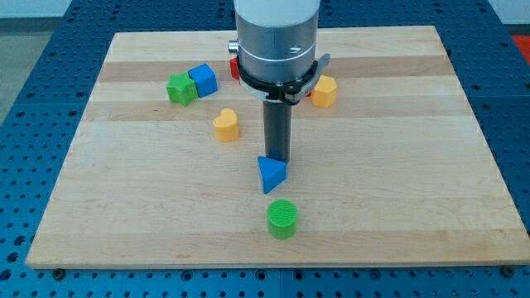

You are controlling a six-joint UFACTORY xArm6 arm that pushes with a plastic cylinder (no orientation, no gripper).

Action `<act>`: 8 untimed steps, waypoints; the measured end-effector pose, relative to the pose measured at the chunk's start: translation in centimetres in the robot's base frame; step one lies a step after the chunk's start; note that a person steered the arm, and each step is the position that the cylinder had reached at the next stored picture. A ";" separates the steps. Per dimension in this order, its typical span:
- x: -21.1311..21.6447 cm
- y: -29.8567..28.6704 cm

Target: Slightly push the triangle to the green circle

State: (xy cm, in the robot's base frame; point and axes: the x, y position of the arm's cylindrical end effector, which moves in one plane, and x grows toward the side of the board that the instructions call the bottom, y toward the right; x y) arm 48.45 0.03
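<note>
- Rod first: my tip (277, 158) sits at the lower end of the straight dark rod (277, 132), touching or just shy of the top edge of the blue triangular block (271, 174); contact cannot be told for sure.
- No gripper is fitted to this arm, so there are no jaws to be apart or together; the rod hangs from a grey cylindrical arm housing (277, 37) at the view's top centre.
- The blue triangular block lies just below my tip, near the middle of the pale wooden counter (431, 165).
- The green round block (282, 218) stands below the triangle, slightly toward the view's right, near it but with a strip of bare wood between the 2.
- A yellow rounded block (225, 125) lies up and to the view's left of my tip.
- A yellow block (324, 91), roughly hexagonal, sits to the view's right of the housing.
- A green block (180, 88) and a blue cube (203, 79) touch each other at the upper left.
- A red block (234, 68) peeks out behind the housing, mostly hidden.
</note>
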 end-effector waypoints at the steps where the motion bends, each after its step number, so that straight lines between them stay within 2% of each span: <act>1: 0.1 0.0; 2: 0.6 0.0; 4: -2.5 -1.6; 7: -2.3 -2.7; 8: -0.6 -3.0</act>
State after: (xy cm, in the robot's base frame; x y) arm 47.85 -2.97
